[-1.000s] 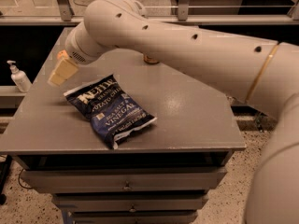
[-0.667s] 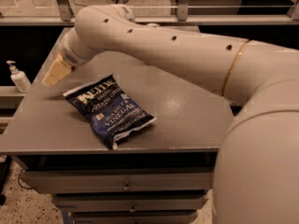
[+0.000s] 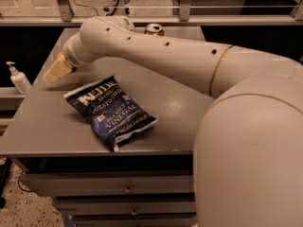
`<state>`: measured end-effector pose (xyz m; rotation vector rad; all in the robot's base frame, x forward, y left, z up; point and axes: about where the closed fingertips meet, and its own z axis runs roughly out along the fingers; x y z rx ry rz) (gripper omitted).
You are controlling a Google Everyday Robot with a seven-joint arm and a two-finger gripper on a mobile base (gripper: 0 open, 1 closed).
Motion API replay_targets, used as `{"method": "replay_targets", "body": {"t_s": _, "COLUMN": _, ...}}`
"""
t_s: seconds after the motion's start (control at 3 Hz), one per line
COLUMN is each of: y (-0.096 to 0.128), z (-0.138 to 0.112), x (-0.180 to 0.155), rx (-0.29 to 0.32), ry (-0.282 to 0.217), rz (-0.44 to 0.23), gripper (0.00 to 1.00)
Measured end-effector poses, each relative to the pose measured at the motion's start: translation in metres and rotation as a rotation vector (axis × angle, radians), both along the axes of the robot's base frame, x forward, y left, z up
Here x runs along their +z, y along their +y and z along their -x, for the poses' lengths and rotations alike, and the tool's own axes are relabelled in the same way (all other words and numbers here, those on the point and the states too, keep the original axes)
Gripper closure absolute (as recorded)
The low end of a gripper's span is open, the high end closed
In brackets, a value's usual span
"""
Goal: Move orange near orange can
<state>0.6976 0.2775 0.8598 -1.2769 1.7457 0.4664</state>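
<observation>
My gripper hangs over the table's left edge, at the end of my arm, which reaches across from the right. A small orange patch shows at the gripper's upper side. It looks like the orange, mostly hidden, and it is not held. The orange can stands at the table's back edge. Only its silver top shows above my arm. It is far to the right of the gripper.
A dark blue bag of chips lies on the grey table, just right of and below the gripper. A white pump bottle stands on a lower shelf left of the table. Drawers sit under the tabletop.
The gripper has drifted slightly left. My arm's elbow has swung closer and fills more of the right side. The bag has not moved.
</observation>
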Motion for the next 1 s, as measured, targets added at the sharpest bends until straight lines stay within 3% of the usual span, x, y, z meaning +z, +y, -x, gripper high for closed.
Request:
{"method": "replay_targets", "body": {"t_s": 0.33, "y": -0.0028, "z": -0.0102, "x": -0.0052, "rx": -0.037, "ry": 0.019, "rz": -0.069, "gripper": 0.17}}
{"method": "replay_targets", "body": {"t_s": 1.0, "y": -0.0059, "z": -0.0074, "x": 0.0043, "rx": -0.046, "ry": 0.010, "rz": -0.142, "gripper": 0.64}}
